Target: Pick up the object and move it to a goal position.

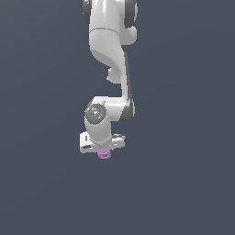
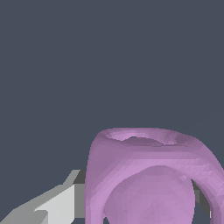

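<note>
The object (image 1: 104,154) is a small lilac-purple stubby ridged piece. In the exterior view it sits right under the white hand of the arm, near the middle of the picture. My gripper (image 1: 104,151) points down over it, and its fingers are mostly hidden by the hand and the object. In the wrist view the object (image 2: 144,175) fills the near field between the fingers. One grey-white finger (image 2: 52,205) presses against one side of it, and a sliver of the other finger (image 2: 202,200) shows on the opposite side. The gripper (image 2: 140,210) is shut on the object.
A plain dark grey surface (image 1: 183,183) lies all around in both views. The white arm (image 1: 110,46) rises from the gripper towards the exterior view's upper edge.
</note>
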{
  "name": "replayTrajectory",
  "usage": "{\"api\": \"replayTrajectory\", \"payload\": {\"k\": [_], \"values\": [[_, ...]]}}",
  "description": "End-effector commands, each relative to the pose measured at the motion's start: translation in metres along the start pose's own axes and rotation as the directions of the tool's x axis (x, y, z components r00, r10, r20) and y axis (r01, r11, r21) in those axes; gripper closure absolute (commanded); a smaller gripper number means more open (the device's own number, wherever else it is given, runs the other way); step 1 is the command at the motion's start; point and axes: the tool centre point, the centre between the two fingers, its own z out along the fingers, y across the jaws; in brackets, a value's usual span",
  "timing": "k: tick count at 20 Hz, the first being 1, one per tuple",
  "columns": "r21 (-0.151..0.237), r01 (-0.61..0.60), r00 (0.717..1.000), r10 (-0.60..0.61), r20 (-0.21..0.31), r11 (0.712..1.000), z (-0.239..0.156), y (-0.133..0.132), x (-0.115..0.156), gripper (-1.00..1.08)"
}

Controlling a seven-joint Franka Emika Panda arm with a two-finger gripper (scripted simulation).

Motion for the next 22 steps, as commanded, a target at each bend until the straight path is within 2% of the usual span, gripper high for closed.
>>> {"api": "replayTrajectory", "payload": {"k": [1, 6, 11, 22], "values": [[0.0, 0.0, 1.0, 0.0, 0.0, 1.0, 0.0, 0.0, 0.0, 1.08], [0.0, 0.0, 1.0, 0.0, 0.0, 1.0, -0.006, 0.003, -0.001, 1.08], [0.0, 0.0, 1.0, 0.0, 0.0, 1.0, -0.028, 0.016, -0.003, 1.08], [0.0, 0.0, 1.0, 0.0, 0.0, 1.0, -0.127, 0.072, -0.012, 1.08]]}}
